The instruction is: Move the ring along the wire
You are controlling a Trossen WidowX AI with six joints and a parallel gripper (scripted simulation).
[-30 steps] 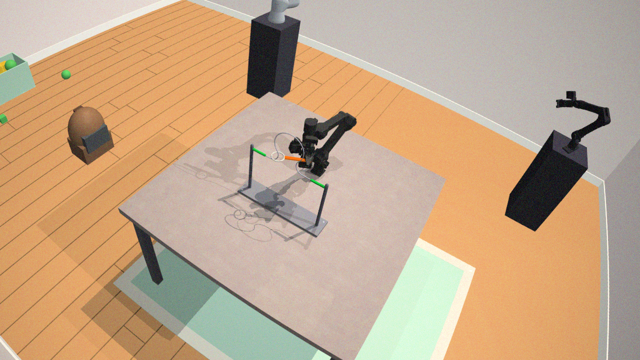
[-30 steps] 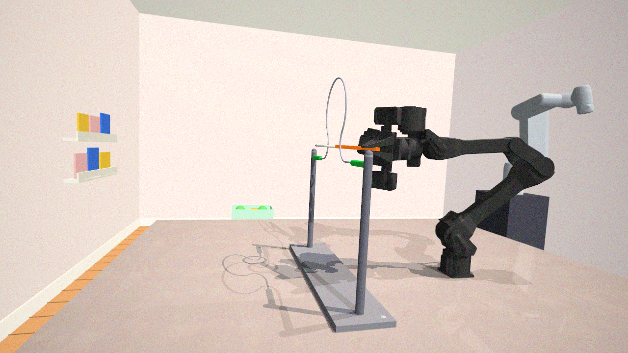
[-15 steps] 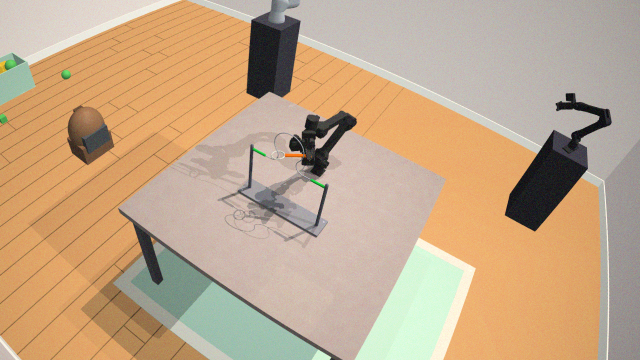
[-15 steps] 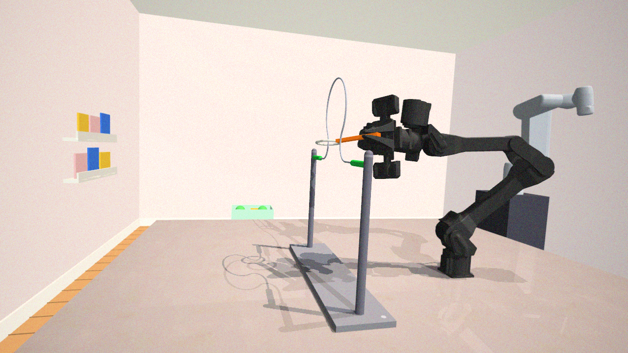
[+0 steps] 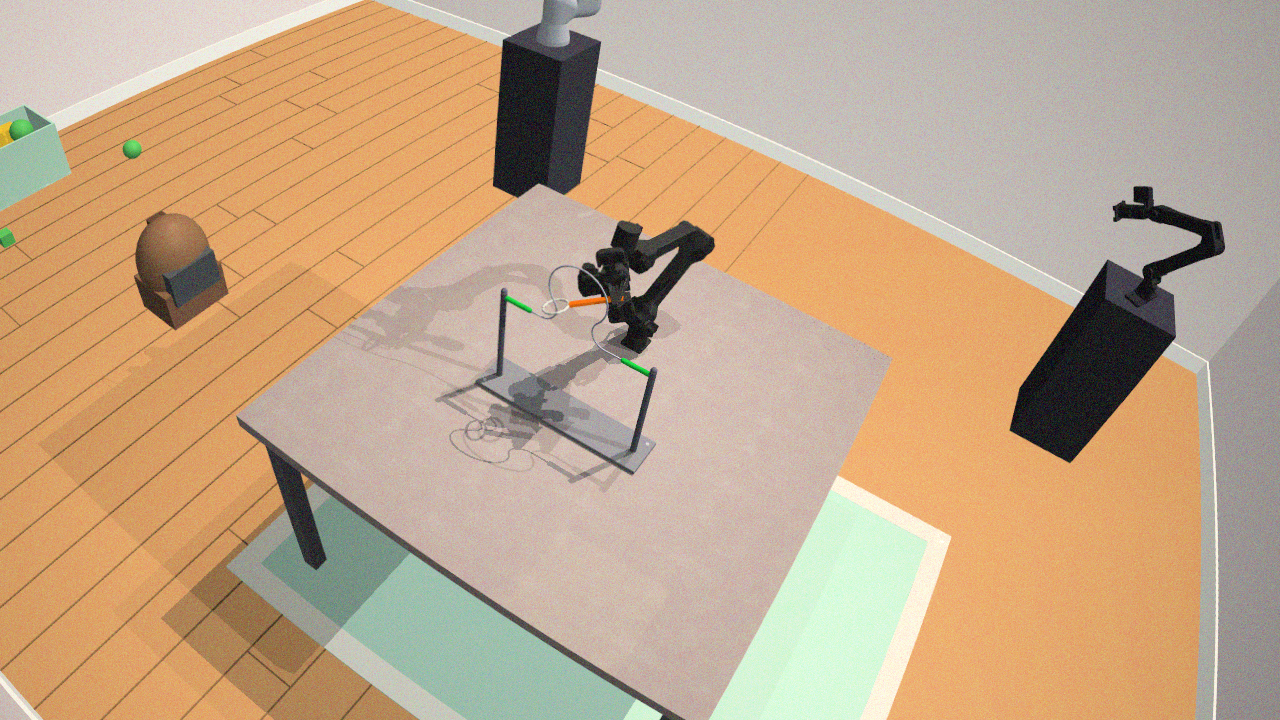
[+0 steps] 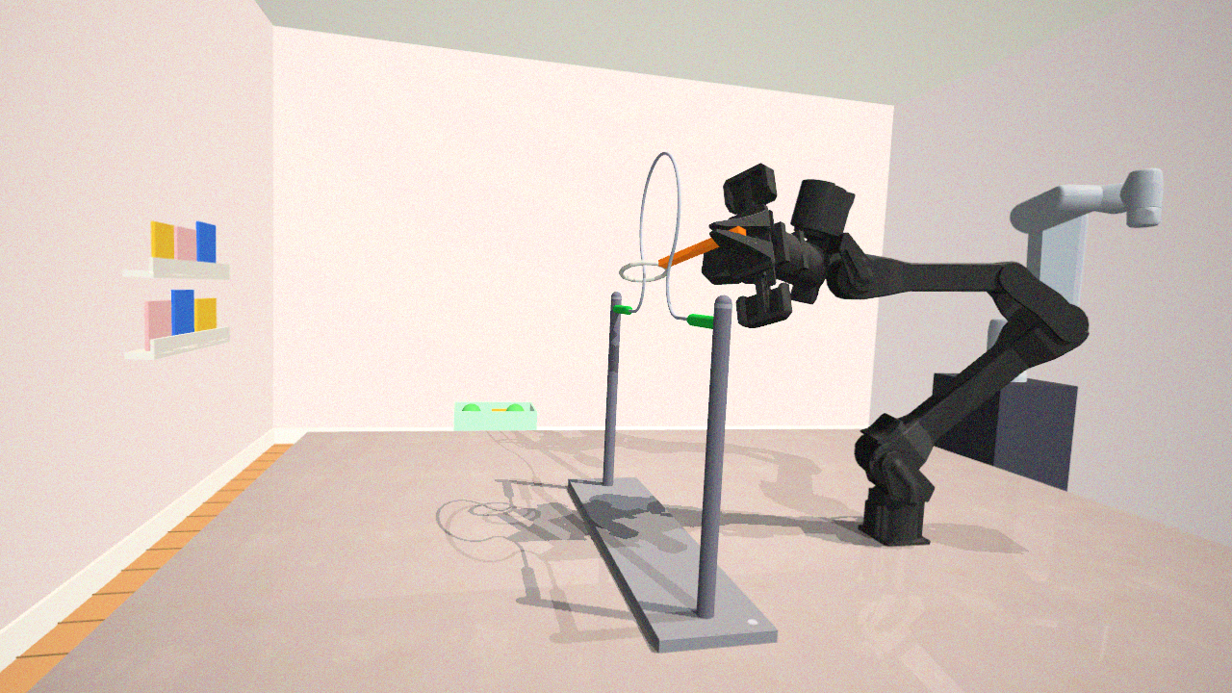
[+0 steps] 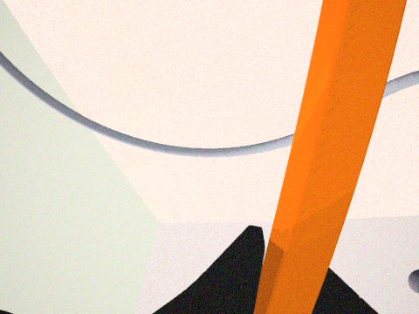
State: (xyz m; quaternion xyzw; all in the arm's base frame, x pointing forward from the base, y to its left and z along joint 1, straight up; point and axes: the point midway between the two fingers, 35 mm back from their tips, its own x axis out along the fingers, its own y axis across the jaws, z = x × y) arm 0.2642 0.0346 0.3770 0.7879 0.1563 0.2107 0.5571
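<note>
My gripper (image 5: 613, 300) (image 6: 731, 238) (image 7: 267, 241) is shut on the orange handle (image 5: 586, 302) (image 6: 689, 251) (image 7: 338, 122) and holds it nearly level. The white ring (image 5: 550, 301) (image 6: 641, 271) at the handle's far end encircles the thin grey wire (image 5: 563, 271) (image 6: 661, 156) (image 7: 175, 148), just above the green part (image 5: 520, 306) (image 6: 622, 308) by the far post (image 5: 503, 335) (image 6: 612, 396). I cannot tell whether the ring touches the wire. The wire rises in a tall loop, then drops to the other green part (image 5: 635, 365) (image 6: 699, 321) by the near post (image 5: 644, 407) (image 6: 711, 465).
Both posts stand on a grey base plate (image 5: 572, 438) (image 6: 680, 616) on the table (image 5: 716, 501). My arm's base (image 6: 895, 517) sits behind the frame. Two dark pedestals (image 5: 541, 107) (image 5: 1096, 358) with other arms stand on the floor off the table.
</note>
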